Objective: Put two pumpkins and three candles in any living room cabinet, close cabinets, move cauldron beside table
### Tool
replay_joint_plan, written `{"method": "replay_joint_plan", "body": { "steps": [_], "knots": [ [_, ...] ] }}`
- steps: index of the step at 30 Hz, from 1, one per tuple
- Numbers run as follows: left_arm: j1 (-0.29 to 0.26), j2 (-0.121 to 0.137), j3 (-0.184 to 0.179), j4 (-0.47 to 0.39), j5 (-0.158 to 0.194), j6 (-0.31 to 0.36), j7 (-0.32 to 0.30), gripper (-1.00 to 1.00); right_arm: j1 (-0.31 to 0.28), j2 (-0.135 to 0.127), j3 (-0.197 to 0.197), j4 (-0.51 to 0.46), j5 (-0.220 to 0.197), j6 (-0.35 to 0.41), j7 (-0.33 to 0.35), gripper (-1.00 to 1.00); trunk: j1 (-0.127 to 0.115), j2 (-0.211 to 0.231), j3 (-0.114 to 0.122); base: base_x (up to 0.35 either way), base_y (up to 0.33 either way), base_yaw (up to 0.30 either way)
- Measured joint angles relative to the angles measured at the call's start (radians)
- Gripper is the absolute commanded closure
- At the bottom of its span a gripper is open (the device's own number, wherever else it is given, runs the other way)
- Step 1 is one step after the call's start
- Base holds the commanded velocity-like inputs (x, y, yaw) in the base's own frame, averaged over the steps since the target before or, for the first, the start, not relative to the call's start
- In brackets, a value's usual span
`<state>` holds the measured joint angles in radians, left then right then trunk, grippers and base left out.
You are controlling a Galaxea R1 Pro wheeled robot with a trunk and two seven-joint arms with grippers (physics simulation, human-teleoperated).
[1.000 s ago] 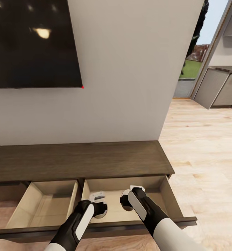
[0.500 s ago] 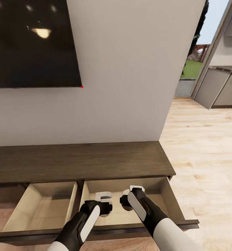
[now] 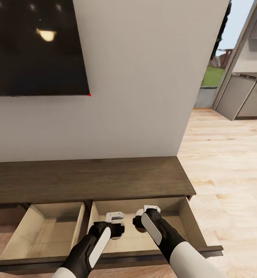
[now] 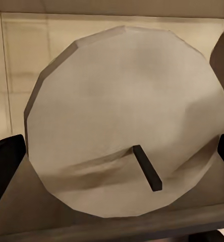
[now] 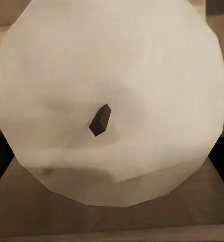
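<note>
Grey-tan wax is seen close before each wrist camera: one candle (image 4: 124,121) is clasped between the left gripper (image 3: 114,217) fingers, a second candle (image 5: 112,101) between those of the right gripper (image 3: 150,210). Both are held over the pale inside of the cabinet (image 3: 85,177)'s open right drawer (image 3: 184,212). Beyond the cabinet, a dark screen (image 3: 35,46) is hung on the wall.

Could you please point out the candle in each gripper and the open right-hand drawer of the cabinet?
Stubby grey-tan candle (image 4: 124,121), left wrist view, round top face.
Second pale candle (image 5: 112,96), right wrist view, top face above wick.
Pale beige open right drawer (image 3: 188,224), head view, right side wall.
</note>
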<state>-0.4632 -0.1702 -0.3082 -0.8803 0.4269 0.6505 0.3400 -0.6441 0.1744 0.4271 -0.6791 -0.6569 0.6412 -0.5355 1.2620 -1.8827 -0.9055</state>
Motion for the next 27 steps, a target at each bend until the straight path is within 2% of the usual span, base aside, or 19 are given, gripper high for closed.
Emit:
{"method": "replay_joint_plan", "body": {
  "steps": [27],
  "knots": [
    [0.000, 0.000, 0.001, -0.012, 0.004, -0.002, -0.002, 1.00, 0.000, 0.000, -0.001, 0.026, 0.003, -0.004, 0.000, 1.00, 0.103, -0.189, -0.085, 0.000, 0.000, 0.000]
  ]
}}
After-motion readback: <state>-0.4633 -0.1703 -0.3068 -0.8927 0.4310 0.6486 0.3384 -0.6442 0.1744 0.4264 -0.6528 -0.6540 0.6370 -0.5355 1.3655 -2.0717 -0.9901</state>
